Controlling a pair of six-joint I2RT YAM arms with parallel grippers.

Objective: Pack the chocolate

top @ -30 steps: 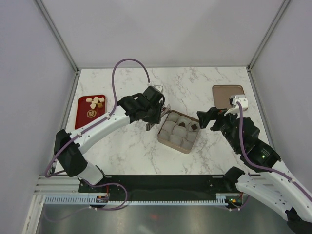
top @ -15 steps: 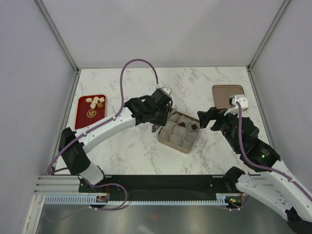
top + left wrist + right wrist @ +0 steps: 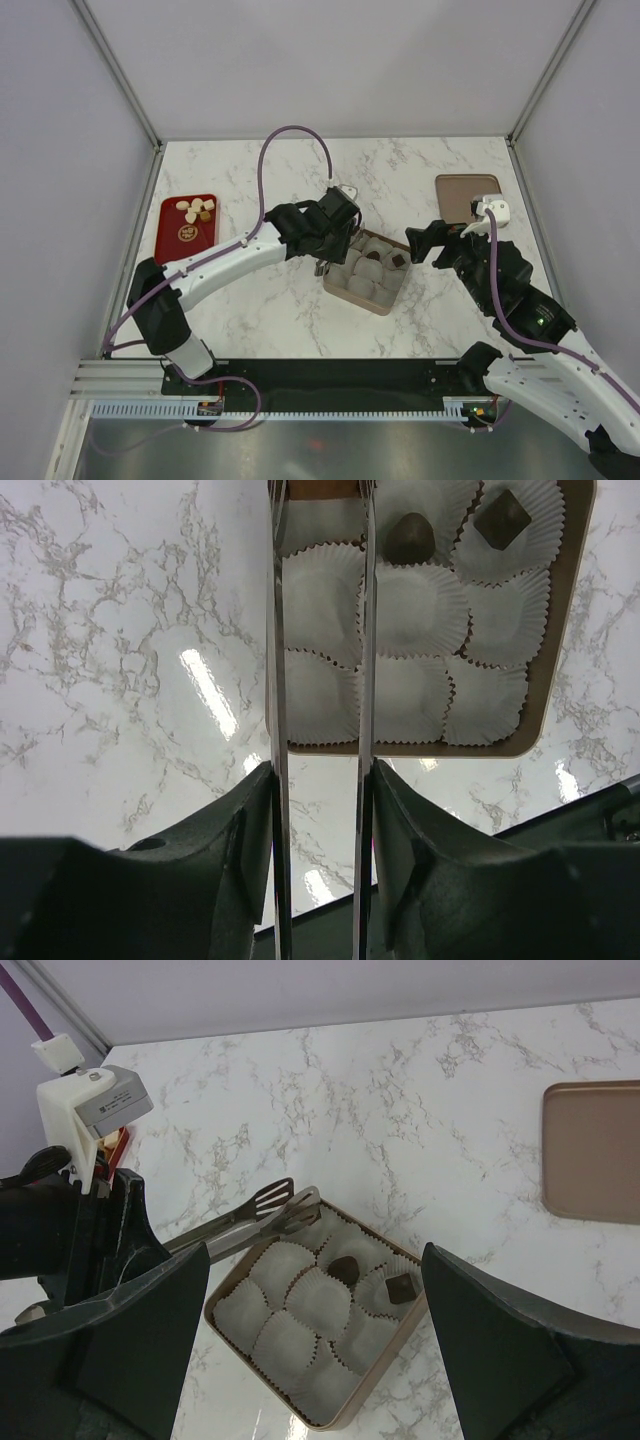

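**A:** What does the top view give me that the wrist views don't?

**B:** The red tray [image 3: 172,248] on the left of the surface [image 3: 270,310], with the pale pieces [image 3: 196,210] of chocolate bunched at its far end. I also see a round pale mark [image 3: 187,233] on that tray, but it's too small for me to read.

**A:** And the left wrist?

**B:** There I look straight down on the box [image 3: 548,670], with white cups [image 3: 415,610] in rows of three. Two dark pieces sit in it: a round one [image 3: 408,537] in one cup and a square one [image 3: 502,518] in the corner cup right beside it. Both are smooth and much smaller than their cups.

**A:** The left tool?

**B:** My left tool [image 3: 320,770] is pressed onto the tongs [image 3: 275,680], with its fingers [image 3: 235,830] one against each blade. The blades run off the top of that view.

**A:** So where do I see the tips?

**B:** On the right wrist. The tips [image 3: 290,1200] are a little apart, at the box's corner nearest the left arm. That view also shows the tan lid [image 3: 590,1150] lying flat, well apart from the box.

**A:** Right tool?

**B:** My right tool [image 3: 425,243] is spread wide, gripping nothing, just beside the box on its right.
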